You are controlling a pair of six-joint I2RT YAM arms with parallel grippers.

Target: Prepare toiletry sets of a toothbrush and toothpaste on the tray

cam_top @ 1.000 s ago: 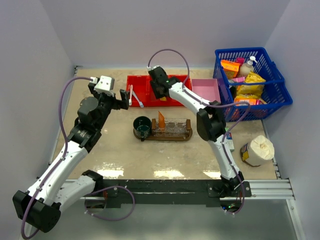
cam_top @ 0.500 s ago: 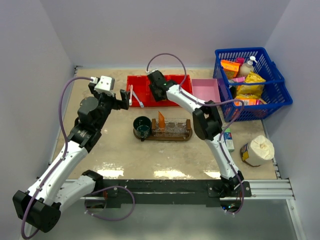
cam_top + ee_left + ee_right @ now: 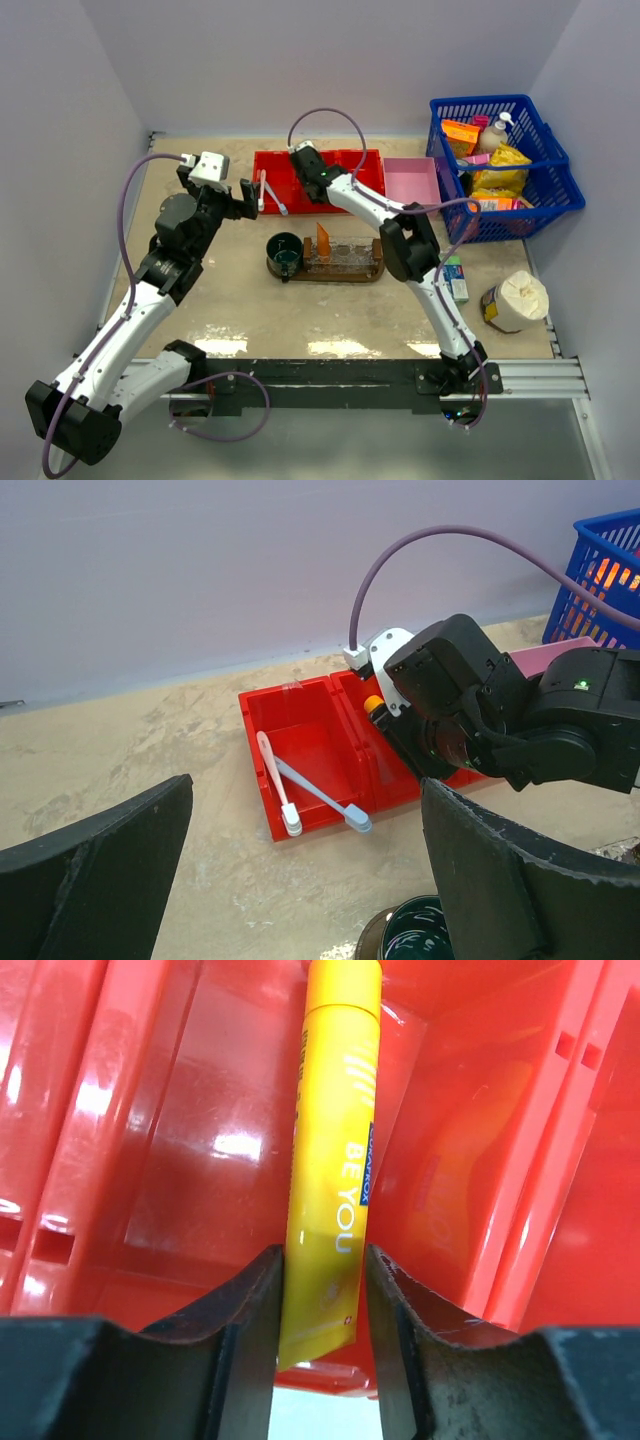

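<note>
Right claw (image 3: 322,1260): closing on the yellow-orange toothpaste tube (image 3: 335,1110) but not yet clamped, one finger at each side of its flat lower end.
Yellow-orange toothpaste tube: inside the middle compartment of the red bin (image 3: 345,205). Its capped end points away from my wrist, and the print reads "BE YOU".
Left claw (image 3: 243,197): fingers wide apart with nothing between them, hovering just off the left end of the red bin and facing it.
Toothbrushes: two, both in the left compartment of the red bin. A pinkish-white one (image 3: 270,775) and a bluish-white one (image 3: 315,795) meet in a narrow V, their ends resting against the bin's near wall.
Tray (image 3: 330,278): on the near side of the red bin and apart from it.
Deep orange toothpaste tube (image 3: 322,240): on the tray, propped upright at a tilt near its middle, on the side nearer the red bin.
Green cup (image 3: 285,250): on the tray's left end.
Pink box (image 3: 410,180): just beside the right end of the red bin.
</note>
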